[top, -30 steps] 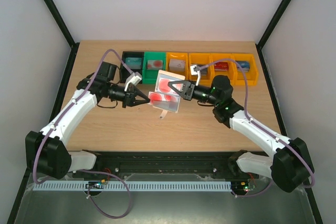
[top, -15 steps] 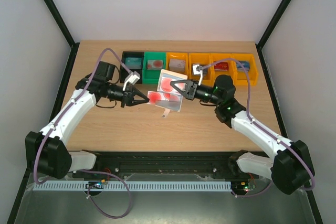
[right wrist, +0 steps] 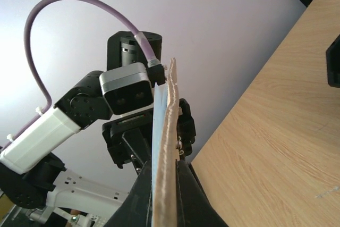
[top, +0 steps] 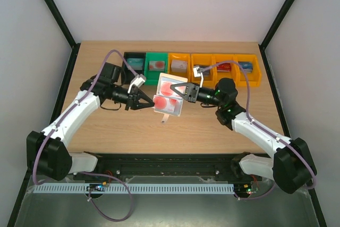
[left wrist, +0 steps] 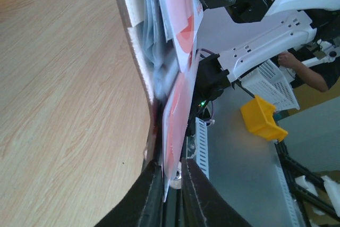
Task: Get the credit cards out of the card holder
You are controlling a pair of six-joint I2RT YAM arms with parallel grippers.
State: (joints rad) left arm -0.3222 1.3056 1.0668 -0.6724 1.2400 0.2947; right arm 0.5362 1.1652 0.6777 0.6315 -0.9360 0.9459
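Observation:
The white card holder (top: pixel 171 97) hangs open in the air over the table's middle, its sleeves showing red-and-white credit cards (top: pixel 166 89). My right gripper (top: pixel 181 92) is shut on the holder's right edge; in the right wrist view the holder (right wrist: pixel 168 131) stands edge-on between the fingers of that gripper (right wrist: pixel 165 184). My left gripper (top: pixel 152 101) is slightly open around a white-and-red card (top: pixel 160 101) at the holder's left edge. In the left wrist view that card (left wrist: pixel 174 126) sits between the fingers of that gripper (left wrist: pixel 171 176), beside the holder (left wrist: pixel 139 51).
A row of bins stands at the back: black (top: pixel 126 61), green (top: pixel 148 68), then several orange ones (top: pixel 203 67), some with single cards inside. The holder's snap tab (top: pixel 166 116) hangs down above the wooden table (top: pixel 117 126).
The right gripper has shifted the holder slightly left and the left gripper has moved slightly right, so less of the card sticks out between them. The right grip is unchanged, but the left gripper has opened slightly.

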